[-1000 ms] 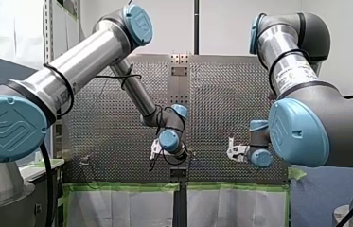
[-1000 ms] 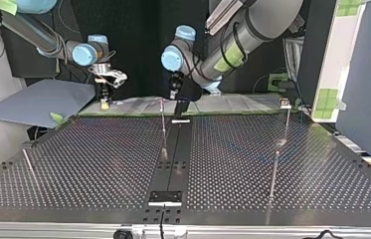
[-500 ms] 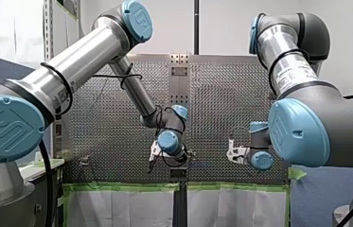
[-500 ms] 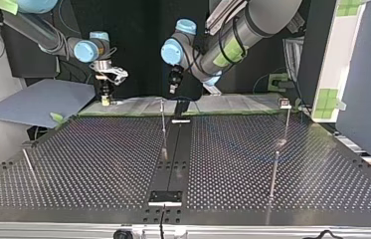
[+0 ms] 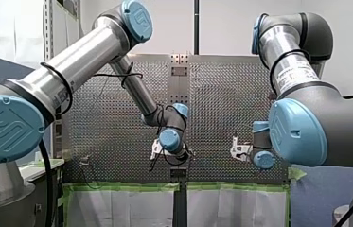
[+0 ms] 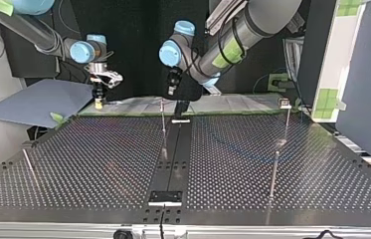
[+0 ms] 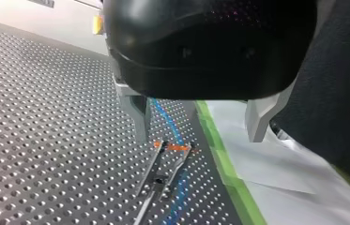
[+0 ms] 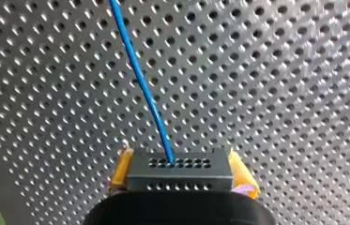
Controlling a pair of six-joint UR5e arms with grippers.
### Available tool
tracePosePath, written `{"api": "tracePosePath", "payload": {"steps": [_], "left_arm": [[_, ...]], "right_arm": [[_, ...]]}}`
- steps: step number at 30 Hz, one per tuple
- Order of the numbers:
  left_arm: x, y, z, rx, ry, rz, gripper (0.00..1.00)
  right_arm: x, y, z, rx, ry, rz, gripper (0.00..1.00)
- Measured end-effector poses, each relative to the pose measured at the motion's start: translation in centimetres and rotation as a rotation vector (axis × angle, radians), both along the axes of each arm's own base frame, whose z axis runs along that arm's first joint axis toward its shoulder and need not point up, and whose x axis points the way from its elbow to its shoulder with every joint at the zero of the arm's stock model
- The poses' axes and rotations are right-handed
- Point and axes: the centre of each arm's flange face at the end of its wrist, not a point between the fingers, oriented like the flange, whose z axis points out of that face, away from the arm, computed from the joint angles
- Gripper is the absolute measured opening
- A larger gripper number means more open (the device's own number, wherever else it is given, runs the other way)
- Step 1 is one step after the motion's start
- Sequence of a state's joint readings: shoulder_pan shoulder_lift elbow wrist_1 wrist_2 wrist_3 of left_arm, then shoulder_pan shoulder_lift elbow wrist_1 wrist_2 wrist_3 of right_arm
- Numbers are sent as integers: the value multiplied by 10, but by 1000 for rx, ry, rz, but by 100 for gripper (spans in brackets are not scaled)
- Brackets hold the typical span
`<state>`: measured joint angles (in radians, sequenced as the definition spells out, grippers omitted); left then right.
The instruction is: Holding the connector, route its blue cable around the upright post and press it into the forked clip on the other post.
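1. My right gripper [image 8: 179, 159] is clamped on the connector [image 8: 179, 174], which sits between its yellow pads [image 8: 122, 166].
2. The blue cable [image 8: 140, 79] leaves the connector's far face and runs ahead over the perforated panel [image 8: 280, 93].
3. My left gripper [image 7: 200, 126] has its metal fingers spread and grasps nothing.
4. The forked clip [image 7: 157, 179] stands ahead of my left gripper. The cable reaches the clip's orange tips, but I cannot tell whether it is seated.
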<state>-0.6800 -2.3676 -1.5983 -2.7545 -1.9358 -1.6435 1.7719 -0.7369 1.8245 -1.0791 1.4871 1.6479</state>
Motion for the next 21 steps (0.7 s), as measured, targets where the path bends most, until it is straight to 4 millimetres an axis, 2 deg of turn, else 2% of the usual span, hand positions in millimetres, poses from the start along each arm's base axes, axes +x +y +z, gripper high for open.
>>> {"api": "tracePosePath", "payload": {"steps": [9, 21], "left_arm": [[-4, 9, -1, 49, 31, 43, 100], [-11, 4, -1, 34, 36, 43, 100]], "right_arm": [[-8, -6, 3, -22, -5, -60, 0], [-8, -9, 4, -32, -8, -60, 0]]}}
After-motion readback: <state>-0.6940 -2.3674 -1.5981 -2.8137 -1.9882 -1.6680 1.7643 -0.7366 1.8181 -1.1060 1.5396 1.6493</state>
